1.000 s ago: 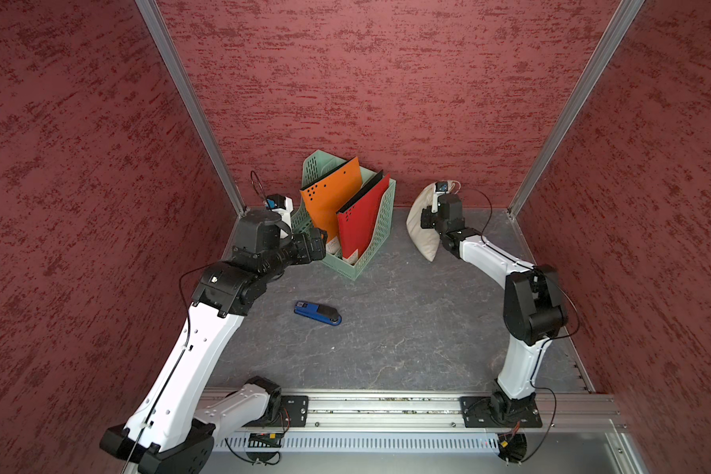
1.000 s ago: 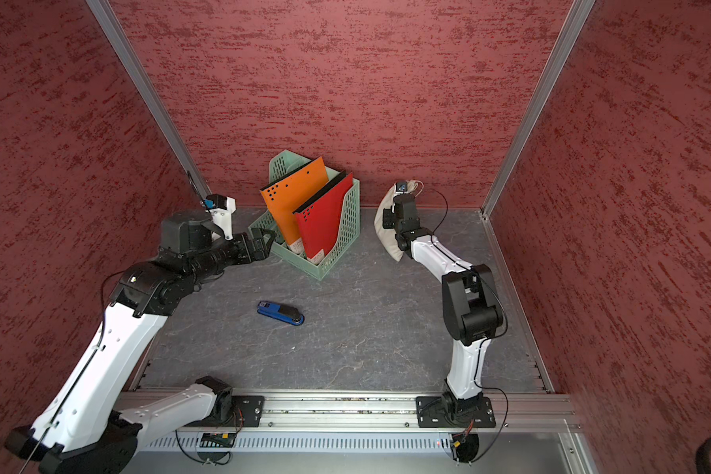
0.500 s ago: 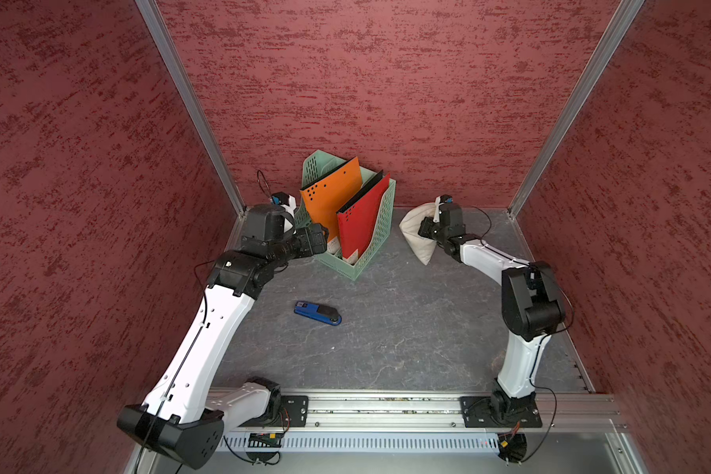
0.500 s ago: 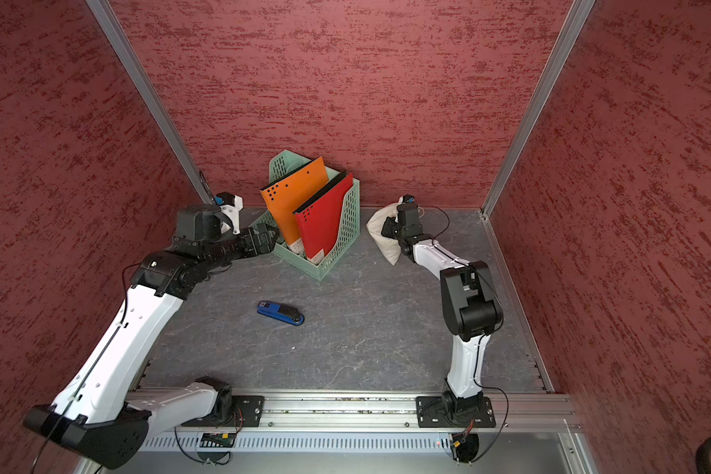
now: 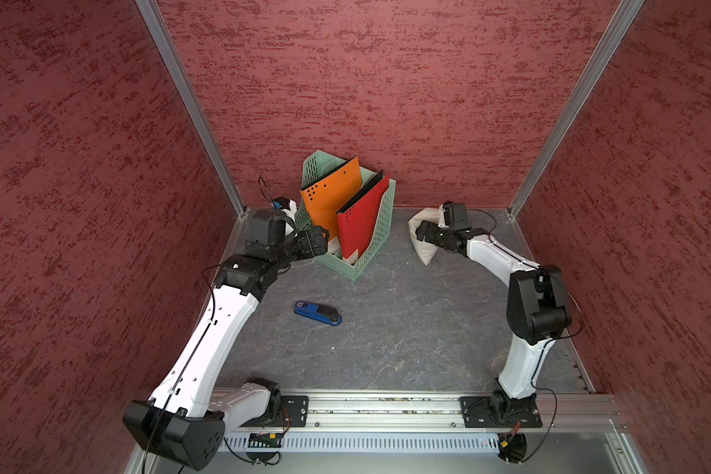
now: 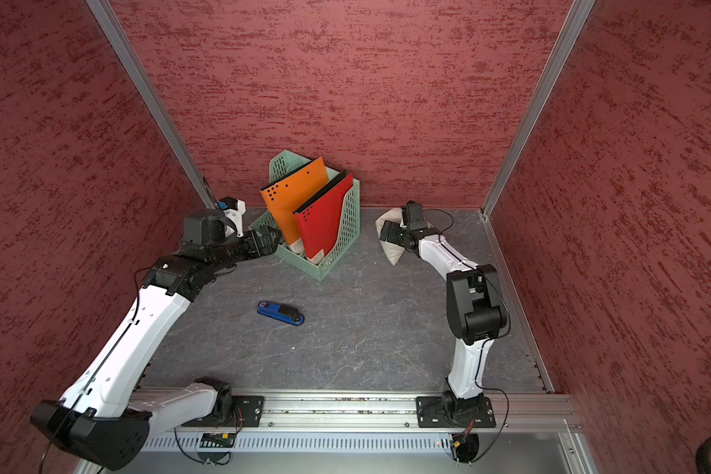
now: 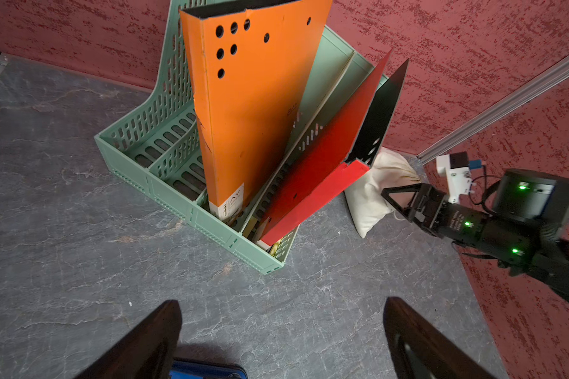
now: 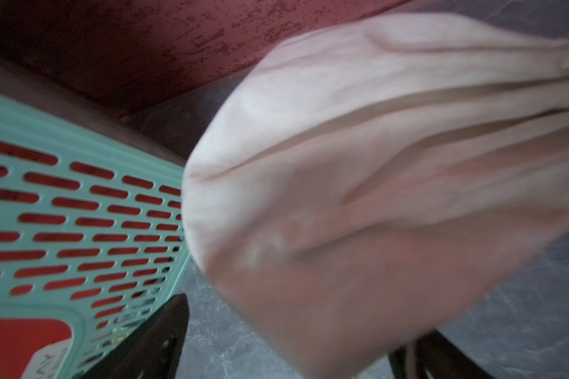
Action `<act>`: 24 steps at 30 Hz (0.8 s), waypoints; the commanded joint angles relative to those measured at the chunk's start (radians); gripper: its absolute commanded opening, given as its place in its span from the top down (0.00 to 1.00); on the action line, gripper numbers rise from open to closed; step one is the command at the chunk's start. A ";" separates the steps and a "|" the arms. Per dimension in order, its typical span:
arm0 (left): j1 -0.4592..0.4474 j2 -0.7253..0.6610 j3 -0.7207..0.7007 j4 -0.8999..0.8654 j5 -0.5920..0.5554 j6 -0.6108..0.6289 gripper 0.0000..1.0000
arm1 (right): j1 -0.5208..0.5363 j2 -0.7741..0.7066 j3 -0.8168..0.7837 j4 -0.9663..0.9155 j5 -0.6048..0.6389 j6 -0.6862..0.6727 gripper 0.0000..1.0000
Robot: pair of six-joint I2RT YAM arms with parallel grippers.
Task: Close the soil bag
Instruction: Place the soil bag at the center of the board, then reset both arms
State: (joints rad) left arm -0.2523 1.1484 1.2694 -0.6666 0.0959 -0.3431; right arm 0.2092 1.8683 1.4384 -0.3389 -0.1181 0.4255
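**Bag at the back, both pincers spread**

The bag (image 5: 425, 253) lies on the table (image 5: 390, 340) near the back wall, just right of the rack (image 5: 372, 246). The right pincer (image 7: 395, 204) is spread wide, right against the bag. The left pincer (image 5: 320, 240), also spread, hovers beside the rack.

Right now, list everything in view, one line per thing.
soil bag: one, cream, back of the table, right of the file rack
file rack: one, mint green, back centre, near the rear wall
orange folder: one, orange, upright in the rack
red folder: one, red, in the rack beside the orange one
stapler: one, blue, mid-table, in front of the rack
table: one, grey marbled top
walls: three, dark red, around the table
left tool: one, black, open, by the rack's left side
right tool: one, black, open, at the bag
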 commanded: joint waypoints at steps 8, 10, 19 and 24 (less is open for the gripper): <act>0.044 -0.055 -0.112 0.096 -0.080 0.002 0.00 | -0.031 -0.314 -0.109 -0.251 -0.095 -0.165 0.02; 0.055 -0.061 -0.129 0.100 -0.081 -0.006 0.00 | -0.045 -0.386 -0.147 -0.256 -0.129 -0.171 0.02; 0.103 -0.101 -0.208 0.130 -0.097 -0.037 0.00 | -0.056 -0.679 -0.267 -0.156 0.095 -0.193 0.02; 0.116 -0.120 -0.271 0.172 -0.093 -0.035 0.00 | -0.055 -0.800 -0.453 -0.016 0.214 -0.328 0.02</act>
State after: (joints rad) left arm -0.1452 1.0420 1.0195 -0.5457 0.0166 -0.3702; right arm 0.1596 1.0920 1.0618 -0.4431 -0.0193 0.1936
